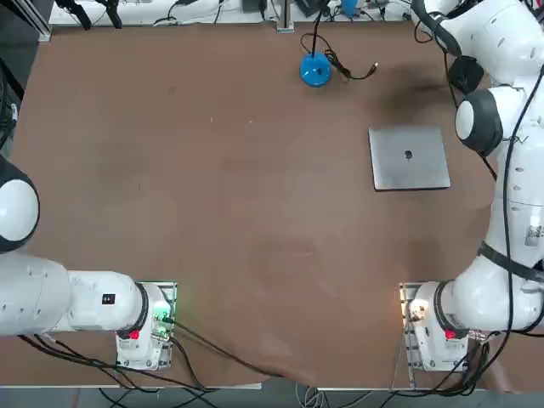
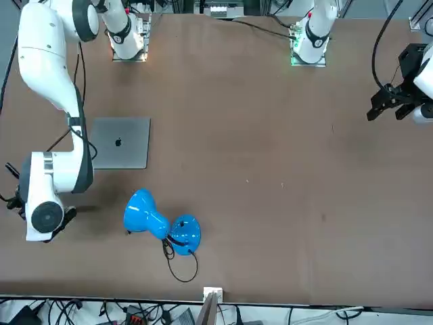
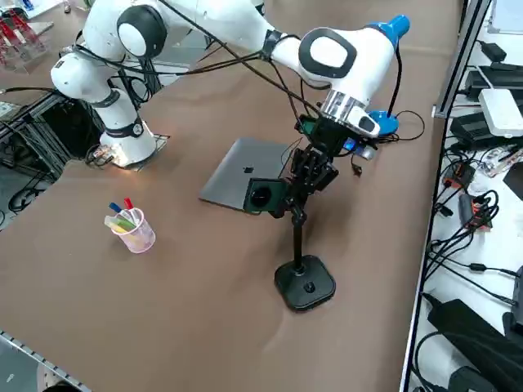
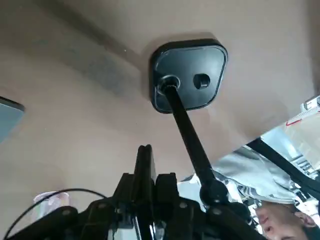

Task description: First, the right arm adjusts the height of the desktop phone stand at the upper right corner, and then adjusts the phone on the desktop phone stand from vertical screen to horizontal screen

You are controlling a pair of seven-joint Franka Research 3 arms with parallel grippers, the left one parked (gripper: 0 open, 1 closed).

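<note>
The desktop phone stand [image 3: 305,283] stands near the table's right edge, a thin black pole rising from its rounded black base [image 4: 189,75]. The holder plate, a small black square, sits at the top of the pole. In the wrist view the holder plate shows edge-on between my fingers. My right gripper [image 3: 296,184] reaches down from the white right arm [image 3: 331,53] and is shut on the holder plate. In the top and front views the arm hides the stand.
A silver laptop [image 3: 241,181] lies shut just behind the stand. A blue lamp base [image 1: 315,70] with a cable sits at the far edge. A clear cup of pens [image 3: 131,227] stands nearer the arm's base. Part of a person [image 4: 272,215] shows beyond the table edge.
</note>
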